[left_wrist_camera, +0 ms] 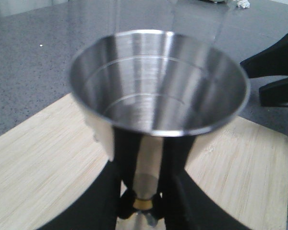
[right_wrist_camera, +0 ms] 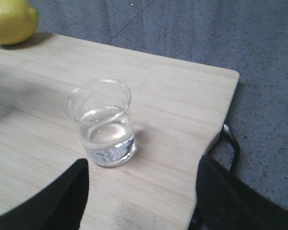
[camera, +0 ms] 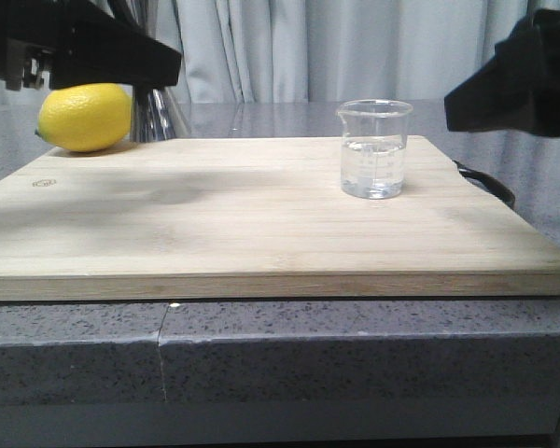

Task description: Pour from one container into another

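Observation:
The clear glass beaker (camera: 374,149) stands upright on the right half of the wooden board (camera: 215,224), holding some clear liquid; the right wrist view shows the beaker (right_wrist_camera: 103,124) just ahead of my right gripper (right_wrist_camera: 141,191), which is open and apart from it. That gripper (camera: 523,79) hangs high at the right. My left gripper (left_wrist_camera: 149,143) is shut on the steel jigger (left_wrist_camera: 158,81) near its gold-banded waist (left_wrist_camera: 144,203), its cup empty. In the front view the left gripper (camera: 93,47) is raised at the far left, with a sliver of the jigger (camera: 154,117) showing below it.
A yellow lemon (camera: 84,117) lies at the board's far left corner, just beside the jigger. A black loop handle (camera: 490,182) sticks out from the board's right edge. Grey speckled counter (camera: 355,345) surrounds the board; curtains hang behind.

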